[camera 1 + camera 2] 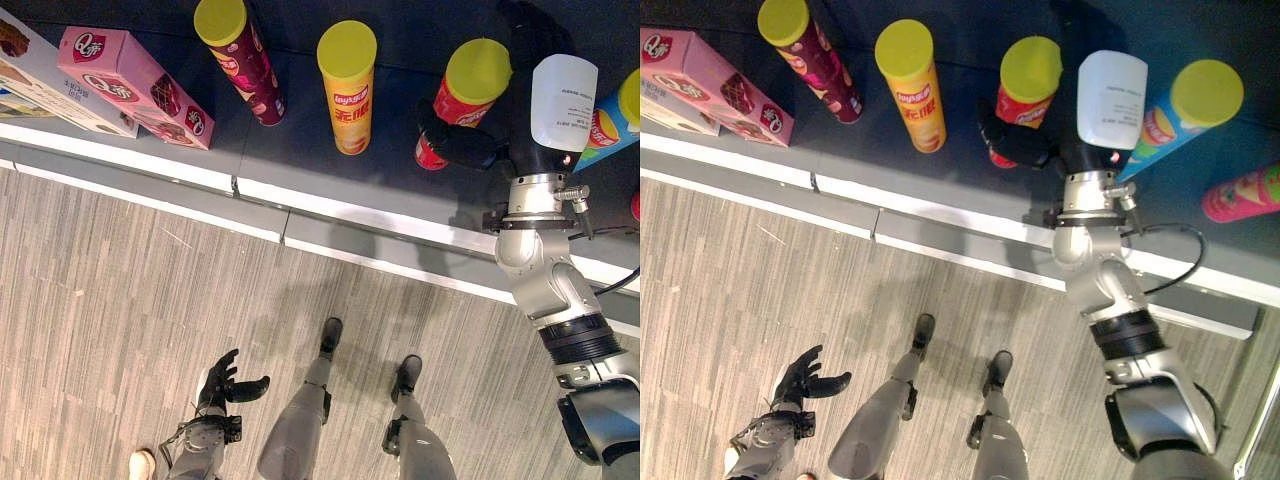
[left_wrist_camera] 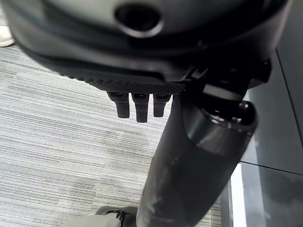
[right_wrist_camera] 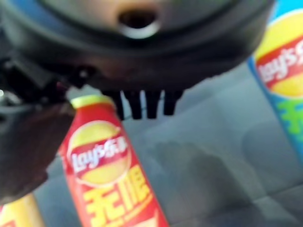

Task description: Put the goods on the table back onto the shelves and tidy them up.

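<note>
Entered on the dark shelf (image 1: 300, 170): a row of upright crisp tubes with yellow lids, namely a maroon tube (image 1: 240, 58), a yellow tube (image 1: 347, 85), a red tube (image 1: 462, 98) and a blue tube (image 1: 1182, 118), with a pink tube (image 1: 1243, 192) standing upright at the far right and a pink box (image 1: 133, 84) at the left end. The right hand (image 1: 1040, 140) is recorded just beside the red tube, thumb reaching toward its base; the fingers are seen straight and not closed round anything in the right wrist view, so the tube is judged free-standing. The left hand (image 1: 225, 380) is held low over the floor, fingers loosely spread and holding nothing. Risks noted: the red tube, tall and narrow, may be tipped by a sideways brush of the thumb or wrist, and the neighbouring blue tube, close by the forearm, may be knocked in the same way; a fallen tube may roll off the shelf edge onto the floor.
</note>
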Robot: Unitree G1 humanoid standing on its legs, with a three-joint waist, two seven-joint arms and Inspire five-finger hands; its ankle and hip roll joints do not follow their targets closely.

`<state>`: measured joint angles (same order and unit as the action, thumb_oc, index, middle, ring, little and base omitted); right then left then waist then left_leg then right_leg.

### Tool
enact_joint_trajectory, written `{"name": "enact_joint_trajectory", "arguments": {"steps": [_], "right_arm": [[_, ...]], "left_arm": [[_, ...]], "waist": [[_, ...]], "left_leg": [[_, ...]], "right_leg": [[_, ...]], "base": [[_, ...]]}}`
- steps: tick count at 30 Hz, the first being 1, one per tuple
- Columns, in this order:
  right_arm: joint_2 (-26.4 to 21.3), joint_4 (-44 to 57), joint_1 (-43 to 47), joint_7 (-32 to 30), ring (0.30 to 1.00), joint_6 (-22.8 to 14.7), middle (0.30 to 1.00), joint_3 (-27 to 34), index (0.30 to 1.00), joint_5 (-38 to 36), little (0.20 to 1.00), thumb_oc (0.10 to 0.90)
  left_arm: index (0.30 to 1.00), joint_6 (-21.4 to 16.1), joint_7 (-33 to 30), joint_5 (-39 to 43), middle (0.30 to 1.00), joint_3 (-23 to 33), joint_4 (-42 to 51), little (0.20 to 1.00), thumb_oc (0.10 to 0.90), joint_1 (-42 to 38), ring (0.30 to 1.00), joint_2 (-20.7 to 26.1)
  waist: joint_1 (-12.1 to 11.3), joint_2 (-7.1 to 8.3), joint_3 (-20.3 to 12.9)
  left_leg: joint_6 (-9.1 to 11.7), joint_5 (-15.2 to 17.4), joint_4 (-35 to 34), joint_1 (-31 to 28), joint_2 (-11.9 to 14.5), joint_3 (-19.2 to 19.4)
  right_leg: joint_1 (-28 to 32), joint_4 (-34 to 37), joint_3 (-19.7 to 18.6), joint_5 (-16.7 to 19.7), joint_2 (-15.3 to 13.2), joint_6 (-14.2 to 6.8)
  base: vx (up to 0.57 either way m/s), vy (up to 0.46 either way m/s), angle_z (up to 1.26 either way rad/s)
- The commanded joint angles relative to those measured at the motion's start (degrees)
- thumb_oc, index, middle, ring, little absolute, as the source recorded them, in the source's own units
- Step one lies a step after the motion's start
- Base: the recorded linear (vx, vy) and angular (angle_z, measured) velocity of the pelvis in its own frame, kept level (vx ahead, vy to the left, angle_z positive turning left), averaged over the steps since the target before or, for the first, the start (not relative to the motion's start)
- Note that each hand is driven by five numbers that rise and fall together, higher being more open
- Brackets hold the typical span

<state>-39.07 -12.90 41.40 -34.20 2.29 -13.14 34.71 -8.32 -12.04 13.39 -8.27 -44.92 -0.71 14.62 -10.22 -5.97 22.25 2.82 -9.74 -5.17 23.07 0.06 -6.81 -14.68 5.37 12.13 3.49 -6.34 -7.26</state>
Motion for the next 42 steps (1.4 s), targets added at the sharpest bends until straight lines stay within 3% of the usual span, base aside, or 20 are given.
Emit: {"name": "enact_joint_trajectory", "arguments": {"steps": [1, 6, 12, 14, 16, 20, 21, 23, 25, 26, 28, 29, 30, 31, 33, 35, 36, 39, 40, 42], "right_arm": [[-1.3, 6.1, 3.5, -3.5, 0.9, -3.1, 0.9, 0.7, 0.9, -0.1, 0.9, 0.8], [-1.6, 12.4, -0.3, -2.2, 0.9, -4.5, 0.9, 2.8, 0.9, -1.0, 0.9, 0.8], [-2.0, 22.2, -12.6, 2.6, 0.9, -7.5, 0.9, 8.0, 0.9, -3.3, 0.9, 0.8], [-2.1, 23.9, -16.3, 5.7, 0.9, -8.9, 0.9, 8.9, 0.9, -6.7, 0.9, 0.8], [-1.6, 25.4, -23.1, 12.7, 0.9, -11.5, 0.9, 9.8, 0.9, -16.0, 0.9, 0.8], [-0.3, 23.8, -27.0, 16.6, 0.9, -12.8, 0.9, 10.0, 0.9, -21.8, 0.9, 0.8], [0.5, 22.3, -28.3, 18.2, 0.9, -13.3, 0.9, 9.8, 0.9, -24.1, 0.9, 0.8], [1.1, 21.7, -29.0, 18.8, 0.9, -13.7, 0.9, 9.8, 0.9, -25.6, 0.9, 0.8], [2.2, 20.4, -31.8, 20.3, 0.9, -14.0, 0.9, 11.1, 0.9, -28.1, 0.9, 0.8], [2.2, 20.4, -31.8, 20.3, 0.9, -14.0, 0.9, 11.1, 0.9, -28.1, 0.9, 0.8], [2.1, 18.5, -33.1, 20.3, 0.9, -13.9, 0.9, 12.9, 0.9, -29.3, 0.9, 0.8], [2.1, 18.5, -33.1, 20.3, 0.9, -13.9, 0.9, 13.0, 0.9, -29.3, 0.9, 0.8], [1.6, 18.3, -33.2, 20.0, 0.9, -13.6, 0.9, 13.4, 0.9, -29.3, 0.9, 0.8], [1.2, 18.0, -33.6, 19.6, 0.9, -13.7, 0.9, 14.2, 0.9, -29.7, 0.9, 0.8], [1.0, 18.1, -34.7, 19.5, 0.9, -13.5, 0.9, 15.3, 0.9, -29.9, 0.9, 0.8], [0.6, 18.4, -36.6, 19.2, 0.9, -13.3, 0.9, 17.9, 0.9, -30.2, 0.9, 0.8], [0.1, 19.4, -38.2, 18.6, 0.9, -13.3, 0.9, 21.1, 0.9, -31.2, 0.9, 0.8], [-0.9, 20.6, -40.2, 17.7, 0.9, -13.6, 0.9, 24.7, 0.9, -32.0, 0.9, 0.8], [-1.6, 21.1, -41.5, 17.0, 0.9, -13.8, 0.9, 27.4, 0.9, -32.5, 0.9, 0.8], [-2.5, 21.6, -42.7, 16.4, 0.9, -13.9, 0.9, 29.4, 0.9, -32.8, 0.9, 0.8]], "left_arm": [[0.9, -0.2, -3.1, -0.2, 0.9, -0.4, -1.6, 0.9, 0.8, 0.9, 0.9, 2.0], [0.9, 1.0, -2.7, -1.7, 0.9, 0.2, -3.1, 0.9, 0.8, 0.8, 0.9, 2.4], [0.9, 2.8, -2.1, -5.3, 0.9, 2.2, -6.1, 0.9, 0.8, 1.3, 0.9, 3.3], [0.9, 3.1, -1.9, -6.4, 0.9, 2.9, -7.1, 0.9, 0.8, 1.5, 0.9, 3.6], [0.9, 3.9, -0.7, -8.2, 0.9, 4.5, -9.2, 0.9, 0.8, 1.7, 0.9, 4.5], [0.9, 4.3, 0.2, -10.1, 0.9, 6.2, -11.4, 0.9, 0.8, 2.2, 0.9, 5.3], [0.9, 4.5, 0.6, -10.7, 0.9, 7.0, -11.9, 0.9, 0.8, 2.1, 0.9, 5.8], [0.9, 4.5, 0.8, -10.9, 0.9, 7.6, -12.5, 0.9, 0.8, 2.3, 0.9, 6.1], [0.9, 5.1, 1.2, -11.2, 0.9, 8.9, -13.2, 0.9, 0.8, 3.1, 0.9, 6.3], [0.9, 5.1, 1.2, -11.2, 0.9, 8.9, -13.2, 0.9, 0.8, 3.1, 0.9, 6.3], [0.9, 4.9, 1.1, -10.8, 0.9, 10.1, -13.5, 0.9, 0.8, 3.5, 0.9, 6.1], [0.9, 4.9, 1.0, -10.8, 0.9, 10.1, -13.5, 0.9, 0.8, 3.5, 0.9, 6.1], [0.9, 5.0, 1.2, -10.2, 0.9, 10.7, -12.9, 0.9, 0.8, 4.0, 0.9, 6.0], [0.9, 4.9, 1.2, -10.0, 0.9, 11.1, -12.7, 0.9, 0.8, 4.1, 0.9, 5.9], [0.9, 4.9, 1.3, -9.8, 0.9, 11.2, -12.5, 0.9, 0.8, 4.2, 0.9, 5.8], [0.9, 5.1, 1.5, -9.9, 0.9, 11.6, -12.6, 0.9, 0.8, 4.0, 0.9, 5.5], [0.9, 5.0, 1.5, -9.5, 0.9, 11.8, -12.5, 0.9, 0.8, 4.0, 0.9, 5.0], [0.9, 4.9, 1.9, -9.5, 0.9, 11.0, -11.6, 0.9, 0.8, 4.1, 0.9, 4.4], [0.9, 4.8, 2.5, -10.0, 0.9, 10.3, -10.6, 0.9, 0.8, 4.4, 0.9, 3.7], [0.9, 5.0, 2.7, -9.4, 0.9, 10.1, -9.3, 0.9, 0.8, 4.7, 0.9, 3.2]], "waist": [[0.9, 1.05, -4.4], [2.0, 2.27, -6.1], [5.0, 4.68, -9.2], [6.1, 5.39, -10.2], [8.5, 6.55, -11.3], [10.2, 7.66, -11.3], [10.9, 8.11, -10.8], [11.0, 8.37, -10.8], [11.3, 8.56, -11.4], [11.2, 8.56, -11.4], [11.1, 8.48, -12.4], [11.1, 8.85, -12.1], [10.4, 8.6, -12.5], [10.2, 9.15, -12.8], [10.0, 9.82, -13.0], [10.4, 10.44, -13.9], [11.8, 10.24, -14.7], [12.8, 9.17, -15.1], [14.0, 8.34, -15.6], [14.0, 7.56, -15.3]], "left_leg": [[3.9, 6.3, 3.6, -1.3, 1.1, 5.6], [3.8, 6.8, 3.0, -3.6, 1.7, 6.2], [3.3, 8.1, 2.1, -8.6, 2.2, 8.2], [3.1, 8.5, 1.8, -10.1, 2.2, 9.1], [2.5, 9.6, 1.9, -12.2, 2.3, 11.1], [1.8, 10.6, 2.6, -13.5, 2.7, 14.2], [1.5, 11.4, 3.9, -14.2, 3.6, 16.6], [1.4, 11.9, 5.0, -14.1, 4.5, 18.4], [1.9, 12.8, 6.5, -16.2, 7.5, 23.1], [2.0, 12.8, 6.5, -16.4, 7.5, 23.1], [3.2, 14.1, 6.2, -19.1, 9.9, 26.9], [2.7, 13.1, 6.4, -18.7, 9.6, 27.5], [3.7, 14.3, 7.1, -20.6, 11.0, 29.8], [4.1, 14.4, 7.6, -21.1, 11.4, 31.5], [4.5, 14.5, 8.5, -21.5, 11.7, 33.0], [5.6, 13.5, 8.7, -22.3, 13.2, 35.3], [6.5, 12.6, 8.5, -23.4, 15.0, 35.5], [7.5, 11.4, 8.1, -25.1, 17.2, 35.7], [8.4, 9.4, 9.0, -26.4, 19.6, 36.5], [9.5, 4.6, 13.0, -26.4, 22.9, 35.7]], "right_leg": [[1.2, -3.7, -1.4, -4.4, -3.2, -5.4], [2.8, -3.0, -1.4, -4.2, -3.1, -5.6], [6.2, -1.9, -2.1, -2.9, -3.4, -6.2], [6.8, -1.8, -2.8, -2.4, -3.6, -6.3], [7.1, -2.0, -4.2, -1.7, -3.9, -6.7], [5.5, -3.7, -6.8, 0.0, -3.6, -7.5], [4.4, -5.4, -7.1, -0.1, -3.1, -7.6], [3.7, -6.2, -5.6, -0.3, -3.3, -7.6], [4.6, -6.6, 1.4, -0.2, -6.0, -6.9], [4.7, -6.5, 1.3, -0.2, -6.0, -6.9], [5.0, -6.1, 7.1, 2.0, -9.1, -7.7], [4.6, -6.1, 7.4, 2.8, -9.5, -7.5], [5.3, -6.1, 13.7, 3.1, -11.0, -7.7], [6.4, -5.3, 16.9, 2.9, -11.7, -7.7], [8.1, -4.0, 18.8, 2.7, -11.7, -7.7], [8.1, -3.8, 18.2, 2.0, -10.5, -7.7], [8.0, -4.6, 16.4, 0.5, -8.9, -7.3], [8.3, -5.9, 15.3, -1.8, -6.9, -6.6], [9.0, -6.4, 14.4, -4.1, -4.5, -5.3], [10.2, -7.0, 13.3, -6.5, -1.2, -3.3]], "base": [[0.0, 0.0, 0.0], [0.04, 0.007, 0.02], [0.08, 0.059, -0.07], [0.05, 0.084, -0.34], [0.04, 0.093, -0.43], [-0.02, 0.08, -0.53], [-0.05, 0.037, -0.98], [-0.05, -0.002, -1.09], [0.0, -0.093, -1.28], [0.01, -0.135, -1.41], [0.0, -0.139, -1.06], [0.02, -0.14, -1.01], [-0.05, -0.162, -1.1], [0.02, -0.16, -1.25], [-0.02, -0.213, -1.05], [0.07, -0.339, -0.73], [0.12, -0.309, -0.43], [0.11, -0.265, -0.4], [0.16, -0.414, -0.22], [0.12, -0.314, -0.21]]}}
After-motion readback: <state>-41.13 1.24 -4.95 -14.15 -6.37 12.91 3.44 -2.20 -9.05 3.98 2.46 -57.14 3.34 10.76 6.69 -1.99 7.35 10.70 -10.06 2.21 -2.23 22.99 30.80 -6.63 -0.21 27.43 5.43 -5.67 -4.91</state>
